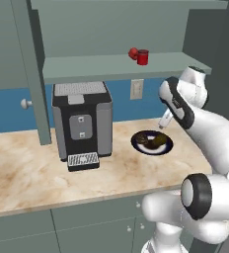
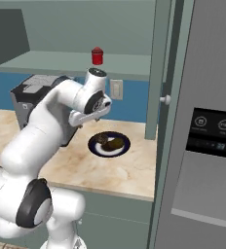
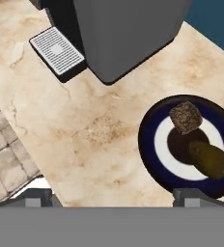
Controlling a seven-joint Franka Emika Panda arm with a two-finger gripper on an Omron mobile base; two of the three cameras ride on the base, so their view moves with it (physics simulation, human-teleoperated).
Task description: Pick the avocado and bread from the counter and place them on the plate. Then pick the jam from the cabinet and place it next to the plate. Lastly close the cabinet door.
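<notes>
One plate (image 3: 150, 126) sits on the marble counter (image 1: 27, 168), just to the right of the one coffee machine (image 1: 82, 118) as seen from the left base view. On the plate lie two things: one bread (image 3: 185, 117), a rough speckled lump, and one avocado (image 3: 210, 159), smooth and olive-brown. They rest side by side, very near each other, on the white ring and the dark centre; whether they touch I cannot tell.

Up on the open cabinet shelf (image 1: 111, 66) stands one jam (image 1: 143, 57), a small red jar, upright, with one small red ball (image 1: 133, 53) just beside it on its left. In the right base view the jar (image 2: 97, 56) shows above the arm's wrist.

The gripper (image 3: 113, 197) hangs above the counter, between the coffee machine and the plate, with the plate off to one side of it. Its two finger tips (image 3: 36, 198) stand far apart, jaws released, with nothing between them.

One cabinet door (image 1: 35, 74) stands swung open, edge-on at the left of the shelf, its one pale knob (image 1: 25, 104) facing left. In the right base view a second upright panel (image 2: 159, 68) with its own knob (image 2: 165, 99) stands at the right of the shelf. One outlet (image 1: 136, 89) sits on the blue wall under the shelf.
</notes>
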